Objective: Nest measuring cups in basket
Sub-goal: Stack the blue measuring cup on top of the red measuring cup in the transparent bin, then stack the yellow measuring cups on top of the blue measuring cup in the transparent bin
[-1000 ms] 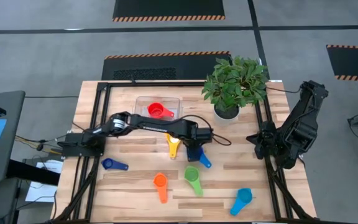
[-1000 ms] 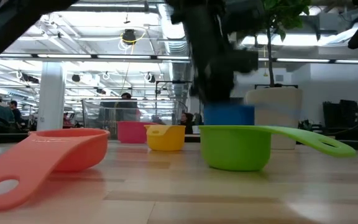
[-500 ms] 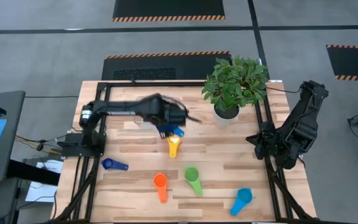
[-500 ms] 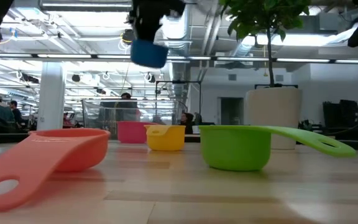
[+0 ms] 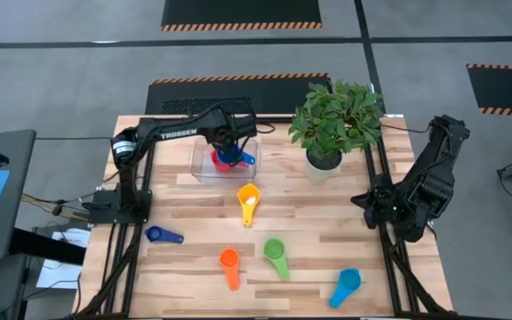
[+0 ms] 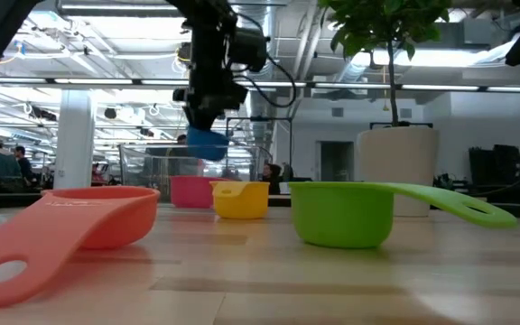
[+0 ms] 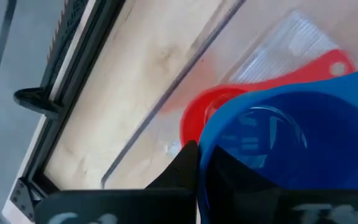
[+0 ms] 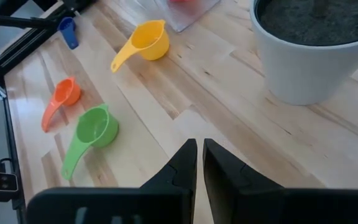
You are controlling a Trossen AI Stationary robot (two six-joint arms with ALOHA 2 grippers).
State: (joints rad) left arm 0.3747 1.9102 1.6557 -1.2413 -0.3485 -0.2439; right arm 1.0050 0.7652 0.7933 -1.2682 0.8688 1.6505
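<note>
Nearest the front edge of the surface lie the light blue cup and the orange cup, the orange one with its handle pointing toward the front edge. Just behind them sits the green cup, handle also toward the front, and off to the left the dark blue cup lies with its long axis across the surface. Further in, the yellow cup points its handle at the front edge too. These five appear to be waiting their turn.

At the right edge the right end effector hangs idle with its fingers slightly apart and nothing between them.

Farthest back, beside the potted plant, the left end effector hovers over the clear basket, clamped on the blue cup. That cup is held bowl-up directly above the red cup, which already lies in the basket with its handle reaching toward the basket's right side. The alignment suggests the blue cup is about to be lowered into the red one.
</note>
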